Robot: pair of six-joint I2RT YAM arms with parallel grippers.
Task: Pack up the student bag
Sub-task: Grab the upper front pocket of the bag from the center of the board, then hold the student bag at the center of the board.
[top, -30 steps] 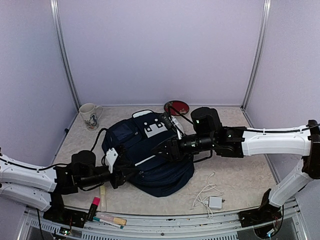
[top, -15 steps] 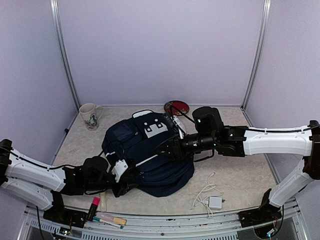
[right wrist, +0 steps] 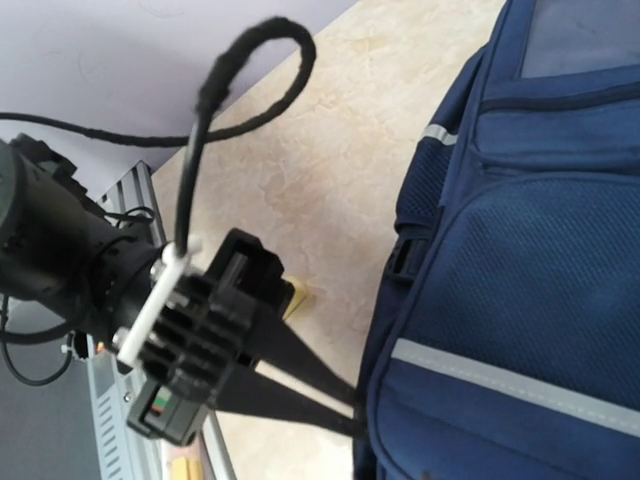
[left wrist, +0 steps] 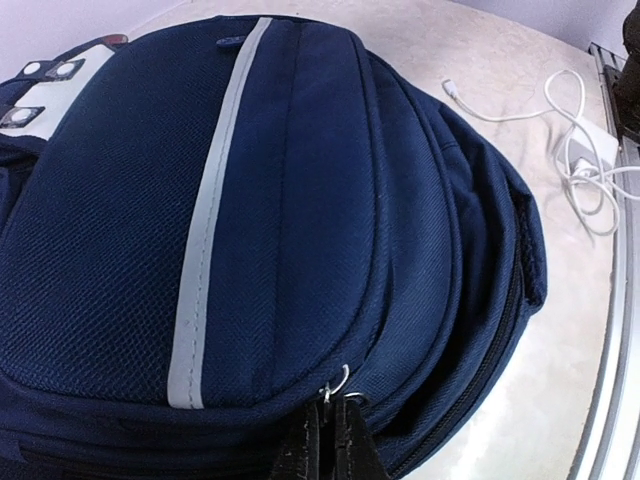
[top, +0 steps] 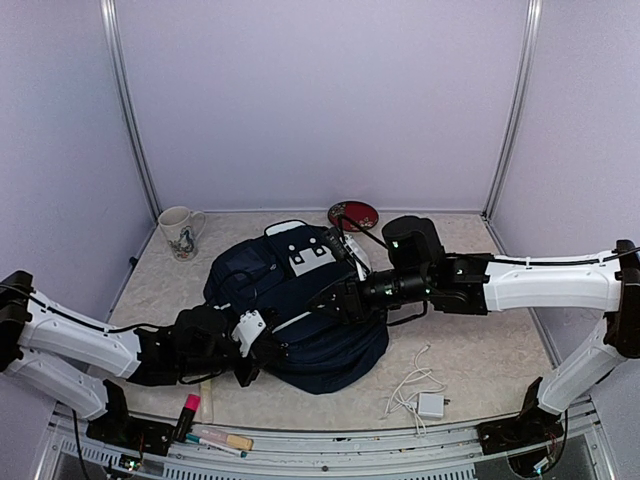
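The student bag lies flat in the middle of the table, dark navy with a white top patch and a pale stripe. My left gripper is at the bag's near-left edge. Its fingers are shut on a small metal zipper pull at the seam of the front pocket. The right wrist view shows that same gripper pinched against the bag. My right gripper hovers over the middle of the bag. Its fingers are dark against the dark fabric and do not show in its own view.
A mug stands back left and a red dish lies behind the bag. A white charger with coiled cable lies front right, also in the left wrist view. A pink marker and pens lie near the front rail.
My left arm has moved right to the bag's near edge, and its gripper has closed on the zipper pull. The right arm has barely moved.
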